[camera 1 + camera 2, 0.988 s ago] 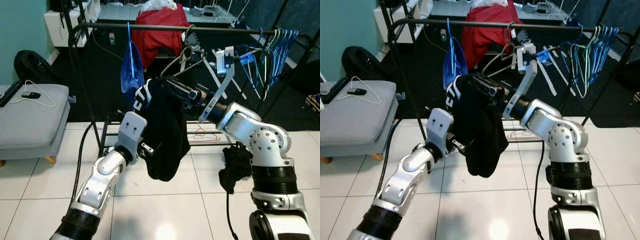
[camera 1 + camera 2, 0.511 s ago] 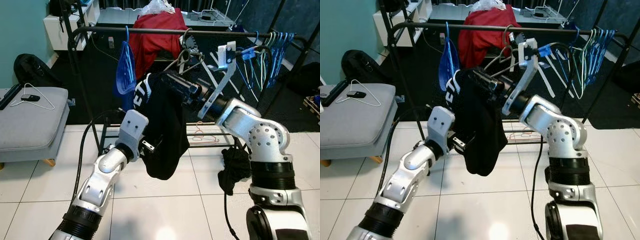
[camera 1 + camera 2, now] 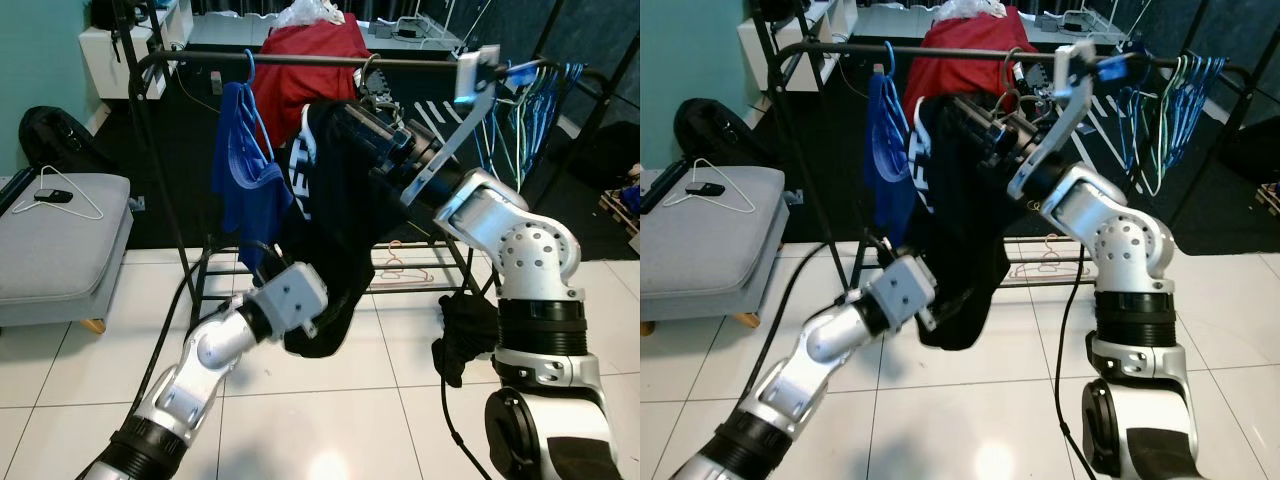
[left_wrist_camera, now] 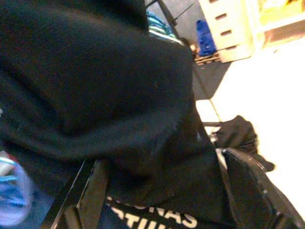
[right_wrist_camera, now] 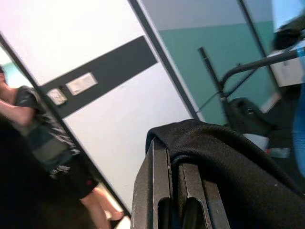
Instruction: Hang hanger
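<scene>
A black garment with white lettering (image 3: pixel 335 210) hangs from my right gripper (image 3: pixel 345 118), which is raised just under the black rack rail (image 3: pixel 300 60). In the right wrist view the two fingers (image 5: pixel 157 191) lie pressed together with black cloth (image 5: pixel 228 167) draped over them. Whether a hanger sits inside the garment is hidden. My left gripper (image 3: pixel 320 315) is low at the garment's hem. In the left wrist view its fingers (image 4: pixel 95 191) stand wide apart against the black cloth (image 4: pixel 119 95).
On the rail hang a blue garment (image 3: pixel 240 180), bare metal hangers (image 3: pixel 372 85) and teal hangers (image 3: pixel 540 90). A red cloth (image 3: pixel 310 55) lies behind. A grey ottoman (image 3: pixel 50 250) with a white wire hanger (image 3: pixel 70 200) stands left. Dark cloth (image 3: pixel 465 330) lies on the tiles. A person (image 5: pixel 47 143) stands nearby.
My right arm has lifted the black garment higher, close under the rail. My left gripper has swung right to the hem. The camera has shifted a little.
</scene>
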Robot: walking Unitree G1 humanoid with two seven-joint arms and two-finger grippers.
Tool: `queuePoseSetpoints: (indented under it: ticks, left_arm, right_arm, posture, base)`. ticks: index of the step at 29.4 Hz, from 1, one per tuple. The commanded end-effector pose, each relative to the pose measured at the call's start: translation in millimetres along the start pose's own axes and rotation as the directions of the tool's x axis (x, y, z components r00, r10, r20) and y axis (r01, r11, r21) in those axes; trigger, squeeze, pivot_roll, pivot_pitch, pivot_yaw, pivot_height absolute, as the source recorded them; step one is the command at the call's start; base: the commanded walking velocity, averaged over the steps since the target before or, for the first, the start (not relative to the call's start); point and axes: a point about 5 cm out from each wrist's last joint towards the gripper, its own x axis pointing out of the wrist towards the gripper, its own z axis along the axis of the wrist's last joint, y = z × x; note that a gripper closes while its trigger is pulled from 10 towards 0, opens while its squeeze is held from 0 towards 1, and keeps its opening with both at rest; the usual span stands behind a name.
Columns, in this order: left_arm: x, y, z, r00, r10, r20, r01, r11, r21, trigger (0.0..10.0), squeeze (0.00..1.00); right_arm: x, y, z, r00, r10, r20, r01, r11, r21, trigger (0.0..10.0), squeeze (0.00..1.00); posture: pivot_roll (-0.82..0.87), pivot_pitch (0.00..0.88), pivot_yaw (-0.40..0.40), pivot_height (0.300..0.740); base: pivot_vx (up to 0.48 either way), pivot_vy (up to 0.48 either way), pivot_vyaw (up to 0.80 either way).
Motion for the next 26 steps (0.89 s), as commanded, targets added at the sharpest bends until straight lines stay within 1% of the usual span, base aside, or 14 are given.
queuePoseSetpoints:
  ticks: [1,2,4,5,6,9,10,12,14,17,19,20,22,26]
  left_arm:
    - [2.3,9.2,-5.1,0.996,0.083,-0.028,-0.08,0.992,0.097,10.0,0.0]
    - [2.3,9.2,-5.1,0.996,0.083,-0.028,-0.08,0.992,0.097,10.0,0.0]
    - [2.0,29.7,-0.8,0.961,0.275,0.025,-0.276,0.956,0.101,10.0,0.0]
    - [2.0,29.7,-0.8,0.961,0.275,0.025,-0.276,0.956,0.101,10.0,0.0]
    - [-2.4,41.1,2.7,0.925,0.376,0.055,-0.378,0.926,0.022,10.0,0.0]
    - [-2.4,41.1,2.7,0.925,0.376,0.055,-0.378,0.926,0.022,10.0,0.0]
    - [-8.9,51.9,4.2,0.887,0.457,0.073,-0.453,0.89,-0.058,10.0,0.0]
    - [-32.4,70.5,-7.5,0.818,0.573,0.039,-0.567,0.817,-0.105,10.0,0.0]
    - [-40.7,73.6,-12.2,0.804,0.594,0.021,-0.589,0.802,-0.095,10.0,0.0]
    - [-47.6,76.3,-13.1,0.796,0.605,0.017,-0.602,0.794,-0.085,10.0,0.0]
    - [-45.4,76.3,-8.2,0.81,0.585,0.044,-0.579,0.81,-0.098,10.0,0.0]
    - [-37.0,73.2,4.3,0.823,0.558,0.104,-0.543,0.828,-0.141,10.0,0.0]
    - [-34.4,72.2,8.3,0.821,0.558,0.12,-0.538,0.827,-0.166,10.0,0.0]
    - [-14.3,61.4,41.9,0.82,0.524,0.231,-0.45,0.839,-0.305,10.0,0.0]
  right_arm:
    - [4.0,18.5,7.1,0.992,0.129,0.011,-0.129,0.992,-0.006,0.0,0.0]
    - [4.0,18.5,7.1,0.992,0.129,0.011,-0.129,0.992,-0.006,0.0,0.0]
    - [3.6,26.6,5.5,0.976,0.217,-0.01,-0.217,0.976,-0.002,0.0,0.0]
    - [3.6,26.6,5.5,0.976,0.217,-0.01,-0.217,0.976,-0.002,0.0,0.0]
    - [0.7,29.4,4.1,0.969,0.246,-0.021,-0.246,0.969,-0.006,0.0,0.0]
    - [0.7,29.4,4.1,0.969,0.246,-0.021,-0.246,0.969,-0.006,0.0,0.0]
    - [-2.7,30.0,4.3,0.965,0.261,-0.023,-0.262,0.965,-0.009,0.0,0.0]
    - [-10.7,27.5,7.9,0.963,0.269,-0.018,-0.27,0.963,-0.027,0.0,0.0]
    - [-13.2,26.1,9.5,0.965,0.263,-0.012,-0.263,0.964,-0.036,0.0,0.0]
    - [-15.4,24.3,13.4,0.968,0.249,-0.001,-0.249,0.967,-0.045,0.0,0.0]
    - [-15.7,22.3,15.9,0.97,0.242,0.006,-0.241,0.969,-0.046,0.0,0.0]
    - [-17.7,16.0,17.7,0.976,0.217,0.016,-0.216,0.975,-0.054,0.0,0.0]
    - [-18.5,14.2,17.5,0.977,0.211,0.017,-0.21,0.976,-0.057,0.0,0.0]
    - [-24.9,7.8,16.4,0.98,0.198,0.02,-0.197,0.979,-0.051,0.0,0.0]
  posture:
    - [-0.07,0.173,-0.066,0.74]
    - [-0.07,0.173,-0.066,0.74]
    - [-0.08,0.16,-0.06,0.74]
    - [-0.08,0.16,-0.06,0.74]
    - [-0.08,0.155,-0.058,0.74]
    - [-0.08,0.155,-0.058,0.74]
    - [-0.08,0.154,-0.059,0.74]
    - [-0.08,0.17,-0.05,0.74]
    - [-0.08,0.169,-0.049,0.74]
    - [-0.08,0.167,-0.052,0.74]
    - [-0.07,0.188,-0.062,0.74]
    - [-0.07,0.187,-0.066,0.74]
    - [-0.07,0.187,-0.066,0.74]
    - [-0.07,0.179,-0.068,0.74]
  base:
    - [0.0,0.0,0.0]
    - [0.0,0.0,0.0]
    - [0.0,0.0,0.0]
    - [0.0,0.0,0.0]
    - [0.0,0.0,0.0]
    - [0.0,0.0,0.0]
    - [0.0,0.0,0.0]
    - [0.0,0.0,0.0]
    - [0.0,0.0,0.0]
    - [0.0,0.0,0.0]
    - [0.0,0.0,0.0]
    - [0.0,0.0,0.0]
    - [0.0,0.0,0.0]
    - [0.0,0.0,0.0]
